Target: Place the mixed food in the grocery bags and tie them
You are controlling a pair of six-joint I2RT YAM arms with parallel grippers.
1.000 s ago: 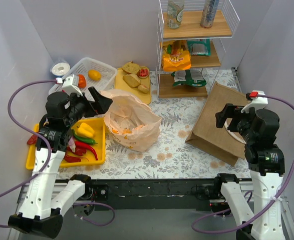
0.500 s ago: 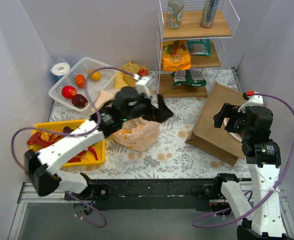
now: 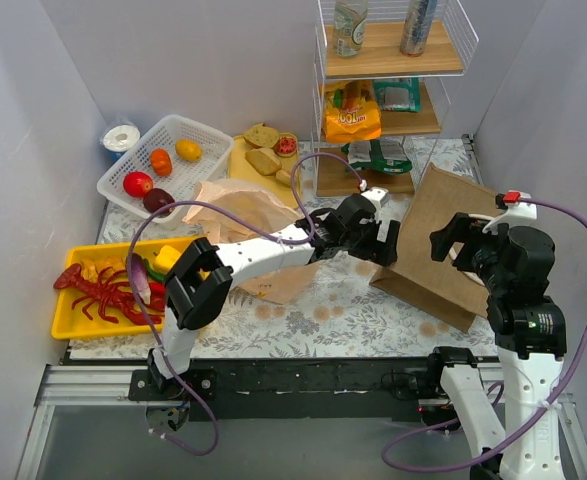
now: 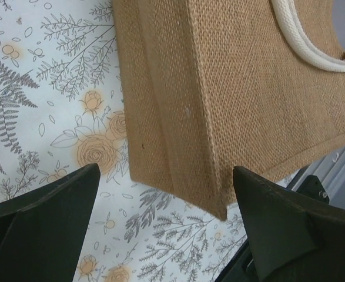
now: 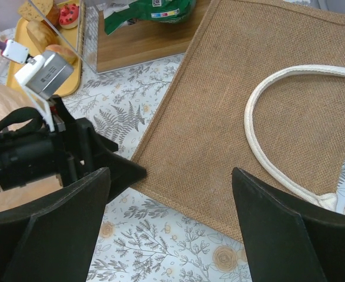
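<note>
Bright, even light throughout, with soft shadows and sharp views.

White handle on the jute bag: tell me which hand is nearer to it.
Right. The right hand hovers open over the white handle; the left hand, also open, sits at the jute bag's left edge, well short of the handle.

The left claw (image 3: 385,243) blocks the brown bag (image 3: 435,215) on its left edge; tablecloth (image 3: 333,300) in front seems passable.

Readable text: none.
Orange snack packet (image 3: 352,118): pale print, too small to read.
Green foil packet (image 5: 151,10): white label patch, well beyond the right gripper (image 5: 171,176), letters blurred.
</note>
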